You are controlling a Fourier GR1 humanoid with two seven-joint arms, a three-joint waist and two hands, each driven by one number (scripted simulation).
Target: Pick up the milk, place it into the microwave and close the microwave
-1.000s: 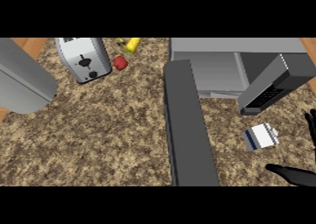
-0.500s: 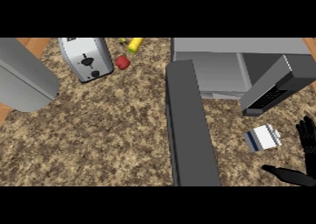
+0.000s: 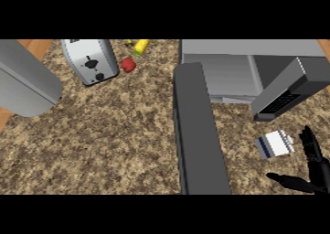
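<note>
Since a second ago the right black hand (image 3: 316, 167), fingers spread, has moved a little closer to the white-and-blue milk carton (image 3: 275, 144) at its ten o'clock; reaching step, grasp next.

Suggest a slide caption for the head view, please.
Open right hand beside the milk, microwave door open.

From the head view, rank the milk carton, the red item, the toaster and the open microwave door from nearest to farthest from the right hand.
Measured from the right hand, at the lower right:
1. Milk carton, just left of the fingers.
2. Microwave door, the long dark bar further left, mid-counter.
3. Red item, upper left of centre.
4. Toaster, just beyond it at the upper left.
</note>
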